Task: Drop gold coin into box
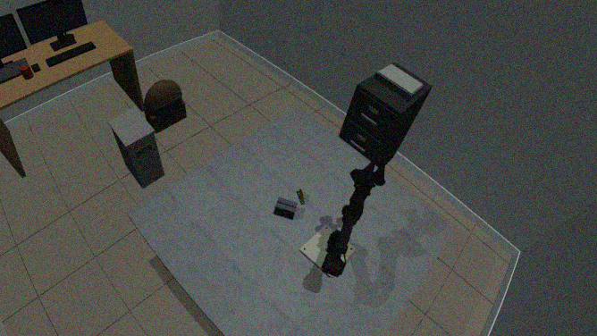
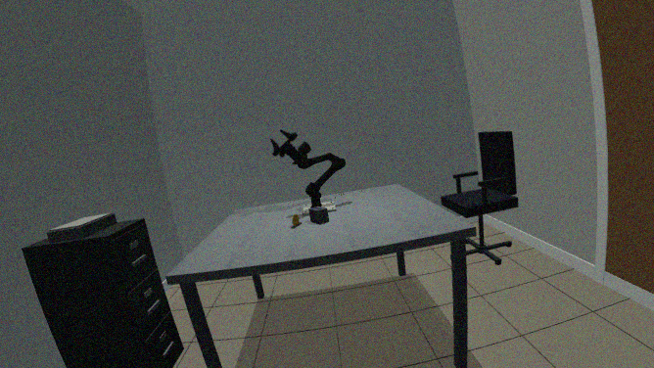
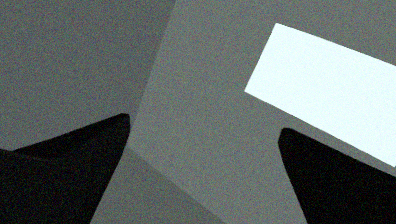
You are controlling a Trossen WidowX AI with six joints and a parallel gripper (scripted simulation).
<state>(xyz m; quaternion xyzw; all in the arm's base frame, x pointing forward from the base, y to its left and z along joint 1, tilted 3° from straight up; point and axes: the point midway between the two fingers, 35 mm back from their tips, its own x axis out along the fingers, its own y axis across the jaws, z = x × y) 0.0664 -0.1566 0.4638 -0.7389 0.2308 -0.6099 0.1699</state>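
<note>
The gold coin (image 1: 301, 195) (image 2: 296, 219) stands on edge on the table, in its small dark holder, which is hard to make out. The closed grey box (image 1: 285, 208) (image 2: 318, 215) stands close beside it; a dark line for the slot runs across its lid in the top view. My gripper (image 1: 378, 166) (image 2: 276, 135) (image 3: 206, 129) is open and empty, raised high above the table and tilted upward, well away from the coin and box. The wrist view shows only walls, ceiling and a bright light panel between and beyond the fingers; coin, holder and box are out of that view.
The arm's pale base plate (image 1: 313, 248) is on the table (image 1: 250, 179) (image 2: 372, 230) near the box. A dark filing cabinet (image 1: 380, 121) (image 2: 93, 294) stands beyond the table's edge. An office chair (image 2: 480, 198) is on the far side in the exterior view.
</note>
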